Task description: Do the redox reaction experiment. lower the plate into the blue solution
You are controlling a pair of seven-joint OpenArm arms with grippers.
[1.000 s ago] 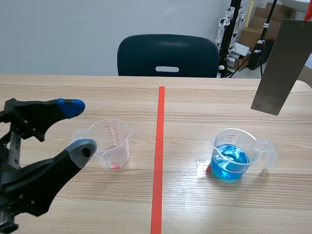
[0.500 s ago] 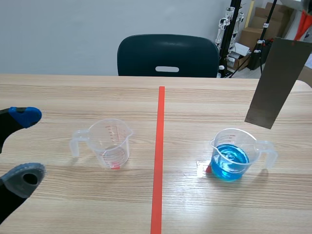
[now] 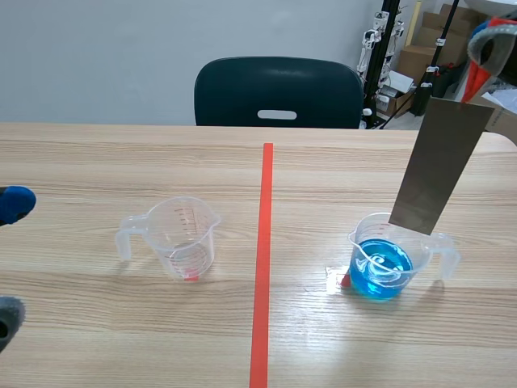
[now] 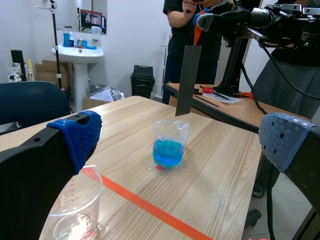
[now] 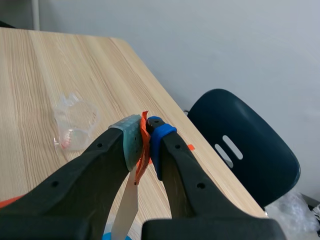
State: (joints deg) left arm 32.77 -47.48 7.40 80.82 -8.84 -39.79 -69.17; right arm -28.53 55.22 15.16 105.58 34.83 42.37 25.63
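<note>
A grey metal plate [image 3: 439,166] hangs tilted, its lower end just over the far rim of the beaker of blue solution [image 3: 385,257] right of the red line. My right gripper [image 3: 485,42] is shut on the plate's orange tab at the top right. In the right wrist view the right gripper [image 5: 145,142] pinches the orange tab, and the plate [image 5: 127,207] hangs below. In the left wrist view the plate [image 4: 188,80] stands above the beaker [image 4: 169,143]. My left gripper [image 3: 6,263] is open at the left edge, its fingers wide apart.
An empty clear beaker [image 3: 178,237] with red markings stands left of the red tape line [image 3: 263,259]. A dark chair [image 3: 279,93] sits behind the table's far edge. A person [image 4: 192,25] stands beyond the table in the left wrist view.
The plate has come down and to the left toward the blue beaker. The left arm has drawn back to the left, almost out of the scene view.
</note>
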